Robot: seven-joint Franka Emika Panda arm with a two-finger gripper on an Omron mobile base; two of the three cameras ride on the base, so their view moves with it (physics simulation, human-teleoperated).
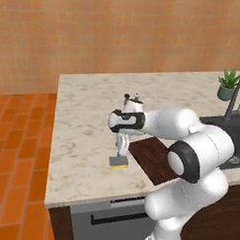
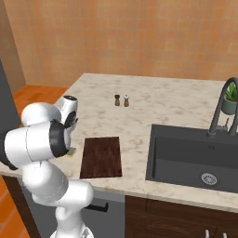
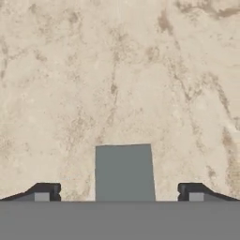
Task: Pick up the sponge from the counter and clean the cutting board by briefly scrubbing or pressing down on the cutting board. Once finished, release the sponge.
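The sponge (image 1: 119, 161) lies flat on the marble counter (image 1: 87, 115), grey-blue top up, just left of the dark brown cutting board (image 1: 152, 160). My gripper (image 1: 121, 152) points straight down right over the sponge. In the hand view the sponge (image 3: 124, 172) sits centred between my two fingertips (image 3: 44, 192), which stand wide apart on either side of it, so the gripper (image 3: 119, 193) is open and holds nothing. The right base view shows the cutting board (image 2: 102, 156) near the counter's front edge, with my arm to its left.
Two small shakers (image 2: 121, 100) stand further back on the counter. A black sink (image 2: 195, 158) with a dark faucet (image 2: 221, 109) lies right of the board, and a potted plant (image 1: 228, 84) stands beyond it. The counter's front edge runs close below the sponge.
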